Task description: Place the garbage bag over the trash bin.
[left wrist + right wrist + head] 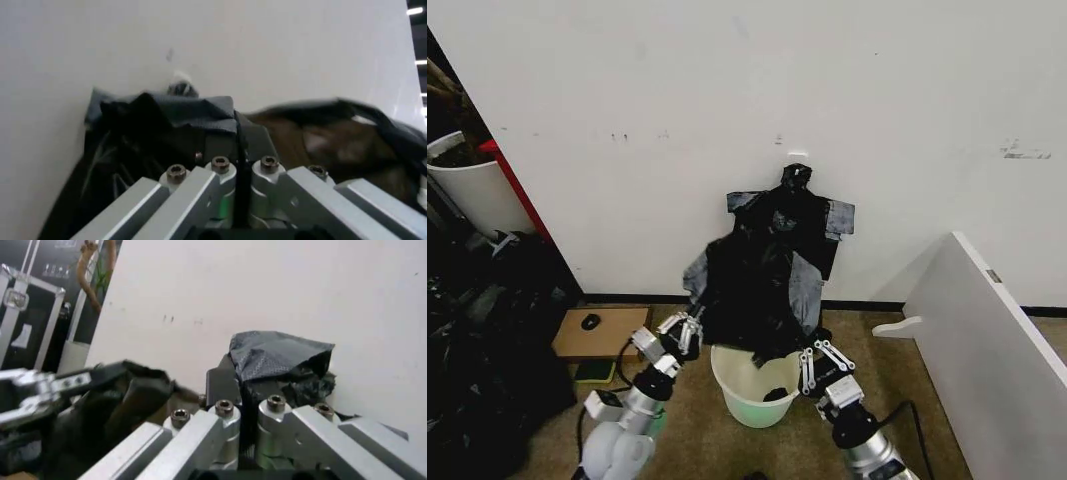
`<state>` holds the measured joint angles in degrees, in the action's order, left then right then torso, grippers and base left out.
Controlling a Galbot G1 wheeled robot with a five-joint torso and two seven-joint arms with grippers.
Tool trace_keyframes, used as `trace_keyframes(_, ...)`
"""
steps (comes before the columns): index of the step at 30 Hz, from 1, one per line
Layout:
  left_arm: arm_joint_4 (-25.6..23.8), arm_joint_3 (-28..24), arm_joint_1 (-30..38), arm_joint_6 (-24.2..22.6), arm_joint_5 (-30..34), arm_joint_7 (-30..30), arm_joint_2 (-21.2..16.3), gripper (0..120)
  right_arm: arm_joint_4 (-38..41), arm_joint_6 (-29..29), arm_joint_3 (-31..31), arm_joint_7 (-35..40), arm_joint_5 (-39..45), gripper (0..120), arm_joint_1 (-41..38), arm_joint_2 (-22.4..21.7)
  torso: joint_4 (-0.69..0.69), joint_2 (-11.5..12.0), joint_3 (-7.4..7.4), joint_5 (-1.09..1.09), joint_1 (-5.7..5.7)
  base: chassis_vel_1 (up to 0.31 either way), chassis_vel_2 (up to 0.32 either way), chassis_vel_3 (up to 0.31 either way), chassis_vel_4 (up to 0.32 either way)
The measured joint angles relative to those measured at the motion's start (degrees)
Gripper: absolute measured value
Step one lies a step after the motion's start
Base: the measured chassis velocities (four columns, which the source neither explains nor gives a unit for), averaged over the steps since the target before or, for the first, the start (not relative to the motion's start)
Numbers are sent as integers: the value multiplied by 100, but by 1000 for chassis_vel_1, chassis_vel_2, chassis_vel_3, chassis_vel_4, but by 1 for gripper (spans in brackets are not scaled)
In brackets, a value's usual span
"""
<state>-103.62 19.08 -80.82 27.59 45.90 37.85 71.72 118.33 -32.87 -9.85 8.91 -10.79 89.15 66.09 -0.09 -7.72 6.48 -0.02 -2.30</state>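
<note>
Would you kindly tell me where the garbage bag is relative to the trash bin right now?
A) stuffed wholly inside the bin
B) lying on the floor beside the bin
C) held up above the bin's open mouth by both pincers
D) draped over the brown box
C: the garbage bag hangs above the trash bin, pinched by the left pincer and right pincer.

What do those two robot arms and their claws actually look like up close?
Both arms are rounded silver-grey tubes with black joint sections. The left gripper and right gripper are pale silver metal linkages with slim fingers on black wrists. Wrist views show flat angled bars fastened by round bolts. A black cable trails by the right arm.
</note>
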Motion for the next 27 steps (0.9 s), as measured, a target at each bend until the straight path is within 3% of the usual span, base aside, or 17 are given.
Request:
trace_keyframes(11,939,-104,307,5,-246,173,95,0,-710,36,106,-17,322,0,-257,13,-1,0,0,0,0,0,0,0,0)
trace_keyframes(20,1246,-49,292,188,-618,172,35,0,-1010,35,332,-217,758,0,-323,58,0,0,0,0,0,0,0,0,0)
trace_keyframes(27,1458,17,275,336,-709,192,7,0,-1250,-4,542,-778,1471,0,-377,129,-1,0,0,1,0,0,0,0,0)
